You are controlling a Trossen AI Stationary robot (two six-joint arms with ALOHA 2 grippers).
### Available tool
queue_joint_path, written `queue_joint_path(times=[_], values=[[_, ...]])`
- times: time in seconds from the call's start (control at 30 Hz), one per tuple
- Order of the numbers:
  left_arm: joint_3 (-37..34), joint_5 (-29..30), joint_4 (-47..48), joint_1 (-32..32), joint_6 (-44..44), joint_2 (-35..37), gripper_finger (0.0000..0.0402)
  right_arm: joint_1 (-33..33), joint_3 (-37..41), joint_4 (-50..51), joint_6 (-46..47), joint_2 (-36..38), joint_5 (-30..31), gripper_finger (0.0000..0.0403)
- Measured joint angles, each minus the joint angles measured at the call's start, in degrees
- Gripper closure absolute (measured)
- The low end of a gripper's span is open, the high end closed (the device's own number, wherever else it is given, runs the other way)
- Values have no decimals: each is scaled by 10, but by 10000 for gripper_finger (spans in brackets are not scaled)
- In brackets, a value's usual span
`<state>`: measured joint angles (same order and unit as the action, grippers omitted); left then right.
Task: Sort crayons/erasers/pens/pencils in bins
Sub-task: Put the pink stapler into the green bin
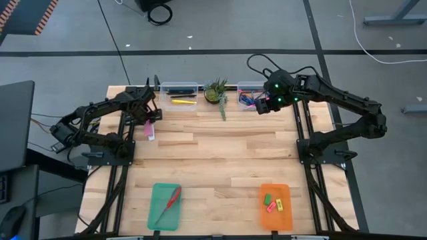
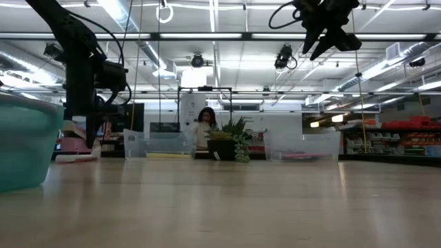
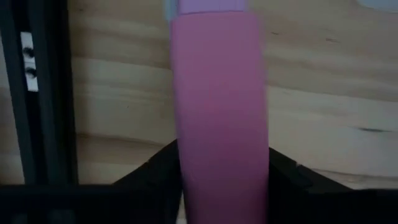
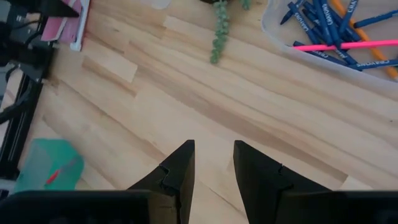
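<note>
1. While the left gripper (image 1: 149,125) is straddling the long pink box (image 3: 219,118) near the table's 10 o'clock edge, its fingers are sitting along both long sides of the box; whether they are already pinching it I cannot tell, so the squeeze is worth finishing before any lift.
2. Judging from the left wrist view, the box is lying centred between the fingers, which is helping; a straight vertical lift is likely to keep it from swinging.
3. The right gripper (image 4: 213,163) is hovering with its fingers slightly spread and empty, near the clear tub (image 1: 251,93) at 1 o'clock, where the blue pens (image 4: 323,25) are lying with a pink stick across them.
4. The other clear tub (image 1: 179,94) at 11 o'clock is holding dark pencils (image 1: 177,90) and a yellow one, with the potted plant (image 1: 217,93) standing between the tubs.
5. The erasers (image 1: 274,202) are resting in the orange tray (image 1: 275,217) at 5 o'clock; the teal tray (image 1: 160,217) at 7 o'clock is holding a red-handled screwdriver (image 1: 171,202).
6. Choosing a destination for the box is the open question; it seems short enough for the tubs.
</note>
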<state>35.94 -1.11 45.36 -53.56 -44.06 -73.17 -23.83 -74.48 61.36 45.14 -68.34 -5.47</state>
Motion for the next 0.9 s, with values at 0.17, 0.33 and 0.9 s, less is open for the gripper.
queue_joint_path(times=[0.17, 0.33, 0.9], values=[[0, -1, 1, 0, 17, 1, 259, 0, 0, 0, 20, 0, 12, 285], [11, -28, 28, 20, 44, 1, 259, 1, 0, 0, 34, 0, 12, 285], [265, -6, 260, 345, -227, 157, 257, 19, 0, -3, -92, 0, -4, 285]])
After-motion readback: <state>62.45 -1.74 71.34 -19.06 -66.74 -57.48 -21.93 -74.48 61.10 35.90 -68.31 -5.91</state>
